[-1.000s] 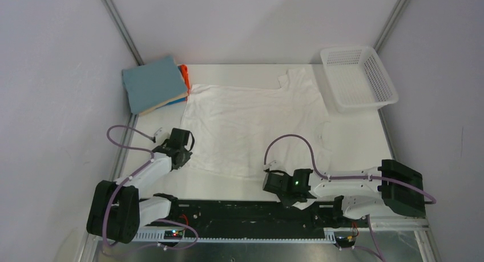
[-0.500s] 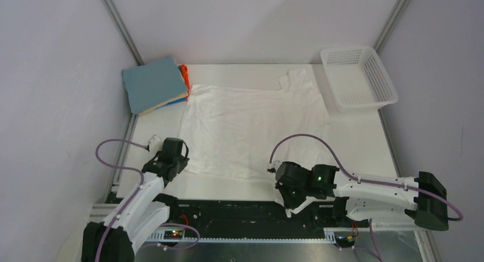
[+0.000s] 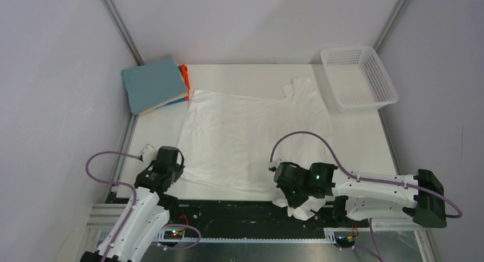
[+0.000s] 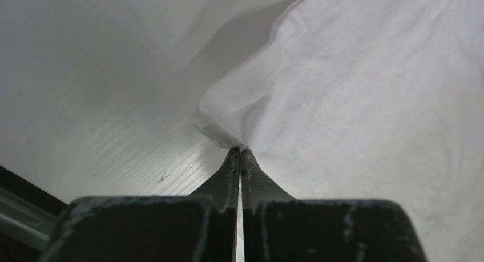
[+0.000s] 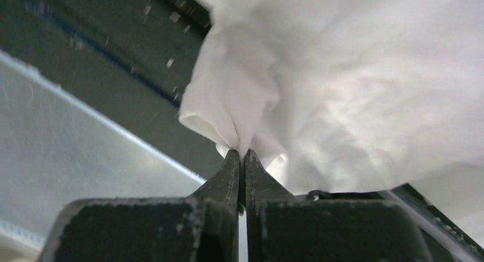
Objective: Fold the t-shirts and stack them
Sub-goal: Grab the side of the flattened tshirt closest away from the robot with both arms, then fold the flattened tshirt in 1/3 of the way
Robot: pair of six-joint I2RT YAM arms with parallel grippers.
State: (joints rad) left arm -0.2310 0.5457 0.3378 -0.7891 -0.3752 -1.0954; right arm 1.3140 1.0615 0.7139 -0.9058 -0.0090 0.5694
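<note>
The left arm [image 3: 137, 216] and the right arm [image 3: 376, 186] are built alike: smooth white shell links joined by chunky black joint housings. A thin lilac cable [image 3: 114, 153] runs off the left one, and a second lilac cable [image 3: 302, 133] off the right (a small green light [image 3: 315, 174] glows on its black wrist). The left gripper [image 4: 240, 151] and the right gripper [image 5: 241, 153] are matte black, flecked with pale scuffs, each tapering to thin tips.
</note>
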